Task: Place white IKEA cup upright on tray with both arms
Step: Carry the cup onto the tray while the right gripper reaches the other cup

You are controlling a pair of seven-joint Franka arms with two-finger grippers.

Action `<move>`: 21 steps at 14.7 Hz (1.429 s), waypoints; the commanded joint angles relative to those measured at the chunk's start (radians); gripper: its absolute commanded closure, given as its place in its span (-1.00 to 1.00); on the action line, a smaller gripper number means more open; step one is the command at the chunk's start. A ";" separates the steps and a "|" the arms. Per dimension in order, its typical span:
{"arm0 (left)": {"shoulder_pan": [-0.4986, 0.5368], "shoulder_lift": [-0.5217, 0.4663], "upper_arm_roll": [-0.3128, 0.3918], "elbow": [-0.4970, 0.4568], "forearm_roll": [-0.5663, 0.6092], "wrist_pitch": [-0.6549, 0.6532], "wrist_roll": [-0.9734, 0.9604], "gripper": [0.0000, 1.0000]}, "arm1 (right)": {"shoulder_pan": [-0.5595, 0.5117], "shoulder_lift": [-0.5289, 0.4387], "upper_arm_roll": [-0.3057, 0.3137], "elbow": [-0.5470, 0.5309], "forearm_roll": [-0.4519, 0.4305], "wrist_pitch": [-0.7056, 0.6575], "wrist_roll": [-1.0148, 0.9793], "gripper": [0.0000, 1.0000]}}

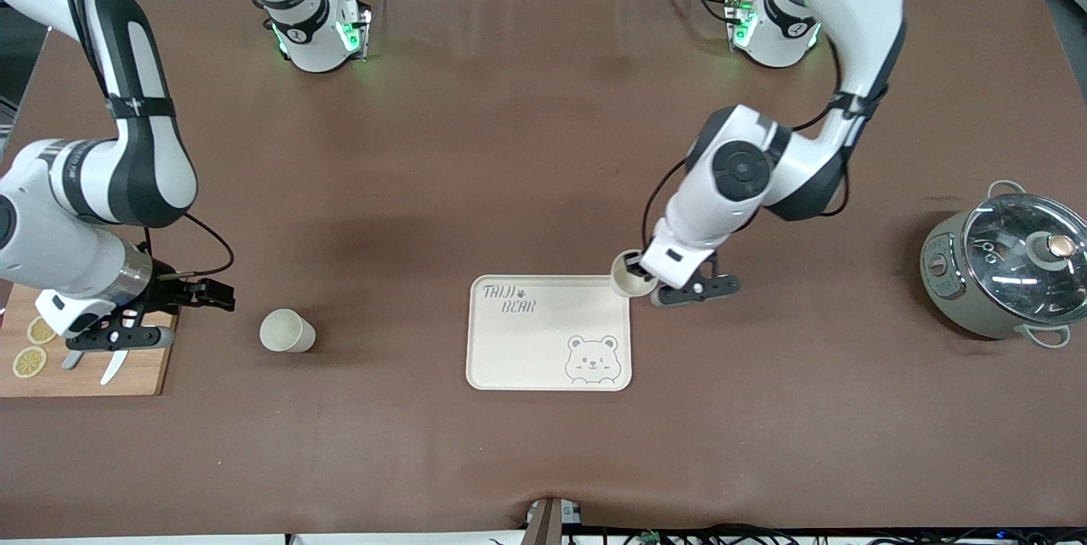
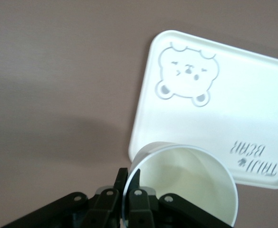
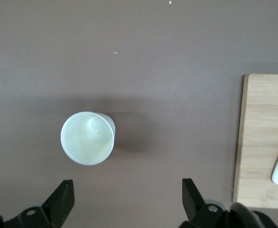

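My left gripper [image 1: 643, 271] is shut on the rim of a white cup [image 1: 627, 278], one finger inside and one outside. It holds the cup upright, mouth up, over a corner of the cream tray [image 1: 543, 350], the corner by the drawn bear's ears toward the left arm's end. The left wrist view shows the gripper [image 2: 129, 183], the cup [image 2: 186, 185] and the tray [image 2: 253, 109]. A second white cup [image 1: 287, 330] stands upright on the table. My right gripper [image 1: 208, 296] is open and empty above the table between that cup and the cutting board. The right wrist view shows the gripper [image 3: 128, 199] and that cup [image 3: 87, 137].
A wooden cutting board [image 1: 85, 375] with lemon slices [image 1: 30, 361] and a white knife [image 1: 115, 365] lies at the right arm's end. The board also shows in the right wrist view [image 3: 262, 142]. A grey pot with a glass lid [image 1: 1006, 273] stands at the left arm's end.
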 commanded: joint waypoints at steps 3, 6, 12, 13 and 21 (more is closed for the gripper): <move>-0.081 0.167 0.010 0.170 0.116 -0.025 -0.153 1.00 | 0.002 0.088 -0.004 0.019 0.020 0.086 -0.006 -1.00; -0.098 0.236 0.011 0.221 0.171 -0.016 -0.206 1.00 | 0.005 0.131 -0.004 0.018 0.023 0.150 -0.006 -1.00; -0.121 0.290 0.031 0.258 0.186 0.041 -0.226 1.00 | 0.013 0.148 -0.002 0.018 0.026 0.166 -0.003 -1.00; -0.127 0.293 0.040 0.258 0.186 0.049 -0.226 1.00 | 0.019 0.148 -0.002 0.018 0.026 0.166 0.002 -1.00; -0.125 0.315 0.051 0.258 0.209 0.099 -0.219 1.00 | 0.022 0.185 -0.002 0.018 0.034 0.192 0.002 -1.00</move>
